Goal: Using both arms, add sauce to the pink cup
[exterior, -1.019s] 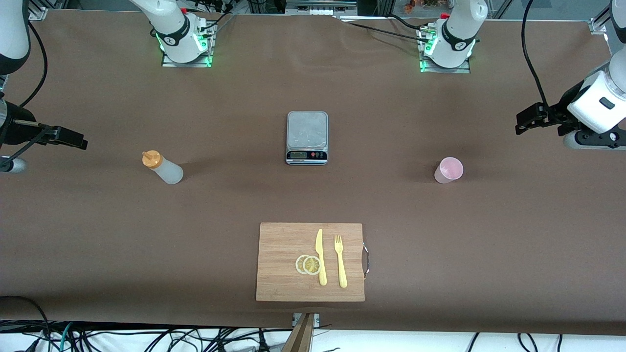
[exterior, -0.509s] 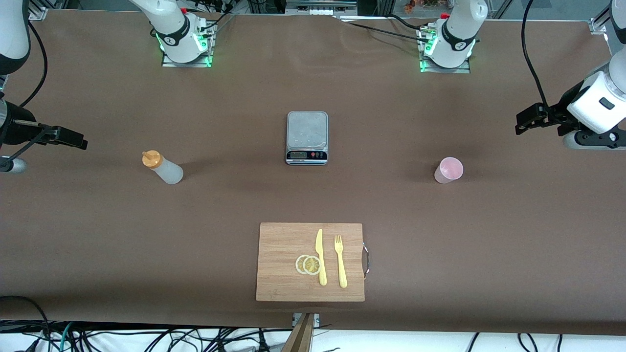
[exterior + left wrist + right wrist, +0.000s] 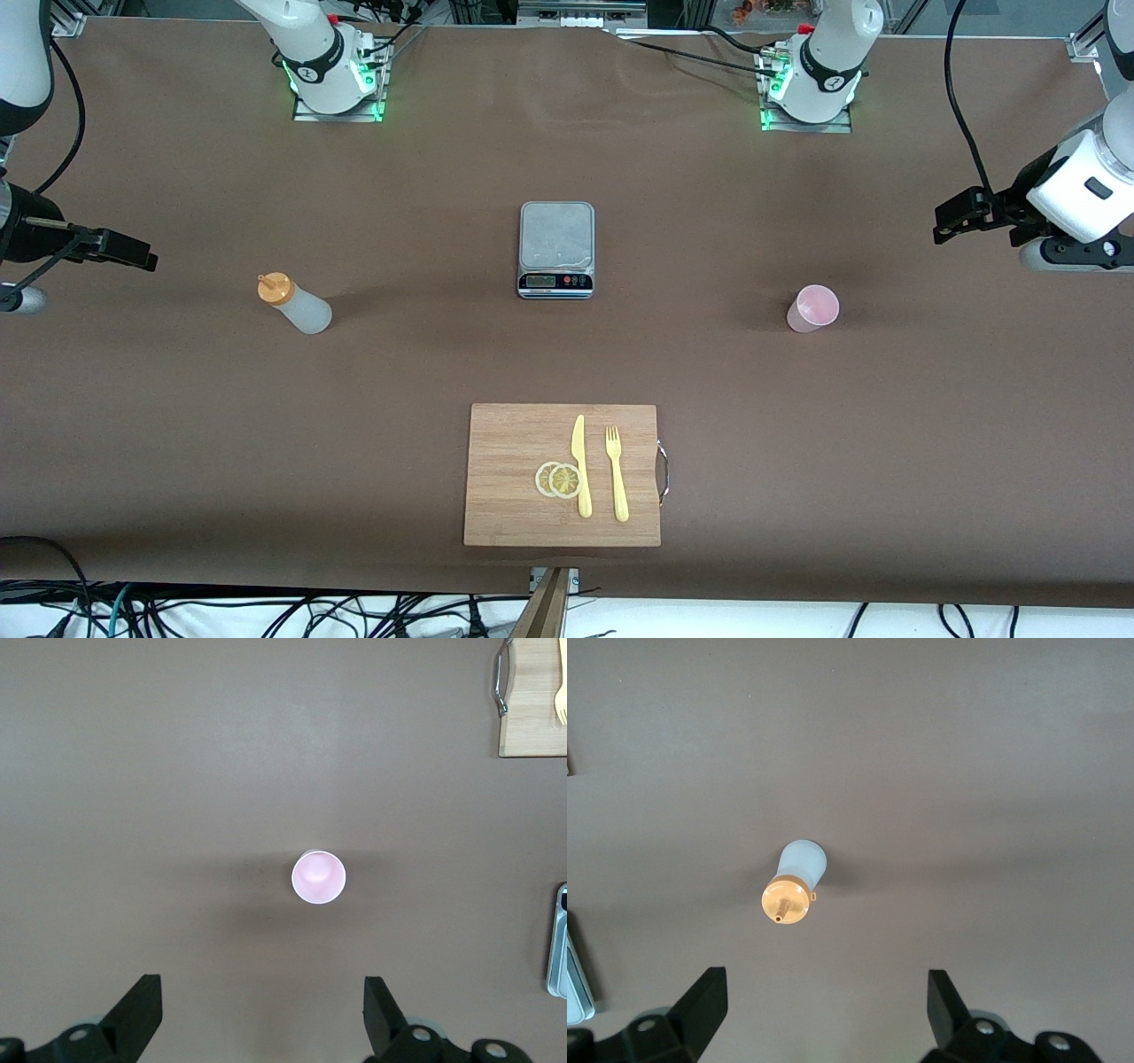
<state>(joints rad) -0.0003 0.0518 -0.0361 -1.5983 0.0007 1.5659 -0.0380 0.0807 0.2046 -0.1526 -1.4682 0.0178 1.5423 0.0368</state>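
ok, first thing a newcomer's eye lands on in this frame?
Probably the wooden cutting board nearest the front camera, carrying lemon slices, a yellow knife and fork, with the kitchen scale mid-table. Then the sauce bottle toward the right arm's end and the pink cup toward the left arm's end, each upright, with the open right gripper and left gripper above them.

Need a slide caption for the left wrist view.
Open left pincer hangs above the upright, empty-looking pink cup on the brown table.
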